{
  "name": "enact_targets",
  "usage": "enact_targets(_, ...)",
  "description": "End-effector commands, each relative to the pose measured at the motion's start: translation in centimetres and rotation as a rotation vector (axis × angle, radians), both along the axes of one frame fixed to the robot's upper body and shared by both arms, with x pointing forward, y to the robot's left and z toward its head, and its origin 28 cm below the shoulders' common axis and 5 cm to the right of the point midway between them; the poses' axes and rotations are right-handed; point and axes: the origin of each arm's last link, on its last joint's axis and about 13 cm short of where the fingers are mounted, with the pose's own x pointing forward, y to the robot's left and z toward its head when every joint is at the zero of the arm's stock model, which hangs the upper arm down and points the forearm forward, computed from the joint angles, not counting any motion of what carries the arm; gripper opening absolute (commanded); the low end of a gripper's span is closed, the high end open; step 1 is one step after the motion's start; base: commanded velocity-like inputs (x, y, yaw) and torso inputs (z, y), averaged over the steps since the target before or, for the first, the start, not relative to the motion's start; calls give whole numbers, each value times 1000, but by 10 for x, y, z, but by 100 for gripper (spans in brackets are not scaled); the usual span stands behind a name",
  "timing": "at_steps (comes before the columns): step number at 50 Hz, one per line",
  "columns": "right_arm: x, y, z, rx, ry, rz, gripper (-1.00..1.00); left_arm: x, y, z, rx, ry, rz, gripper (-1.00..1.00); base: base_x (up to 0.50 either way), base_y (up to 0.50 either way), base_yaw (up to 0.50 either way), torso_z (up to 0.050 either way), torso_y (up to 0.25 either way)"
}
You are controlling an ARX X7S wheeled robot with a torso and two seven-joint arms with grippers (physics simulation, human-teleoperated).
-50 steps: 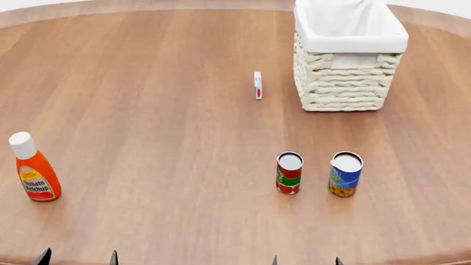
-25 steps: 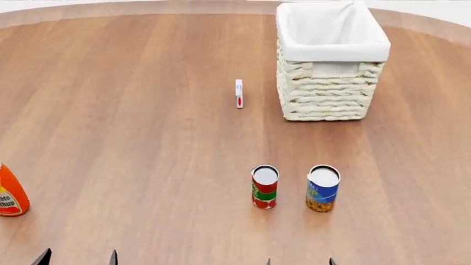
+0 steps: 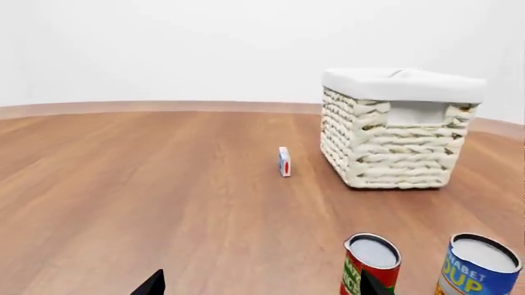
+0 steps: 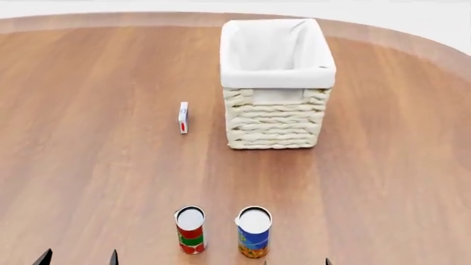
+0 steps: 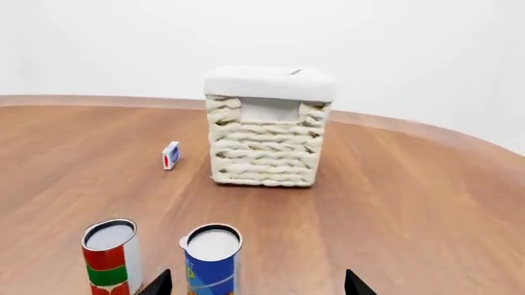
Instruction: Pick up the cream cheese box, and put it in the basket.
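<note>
The cream cheese box is a small white box with a red mark, standing on edge on the wooden table just left of the basket. The left wrist view shows the cream cheese box and the basket, and so does the right wrist view, with the box beside the basket. My left gripper and right gripper show only as dark fingertips at the near edge, far from the box. Both the left gripper and the right gripper are open and hold nothing.
A red-and-green can and a blue-and-yellow can stand upright side by side near the front, between my grippers and the basket. The blue can stands close ahead of the right gripper. The round table's edge curves behind the basket.
The whole scene has slid left and down in the head view. The basket went from the upper right to the centre, the cans came nearer, and the ketchup bottle left the view.
</note>
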Motion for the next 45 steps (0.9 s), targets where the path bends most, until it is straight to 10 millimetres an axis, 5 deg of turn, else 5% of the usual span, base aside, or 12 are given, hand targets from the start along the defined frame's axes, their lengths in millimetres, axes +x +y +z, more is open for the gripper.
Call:
enact_targets(1,-1,1,-1,-30,-13,-2,100,0,0,0,-7,4,-1,100,438,-320,0,0,0)
enact_targets(45,-3,3,-2,-141,-46,-39,100,0,-1,-2,4,4,-6,100,439,-87,0,0,0)
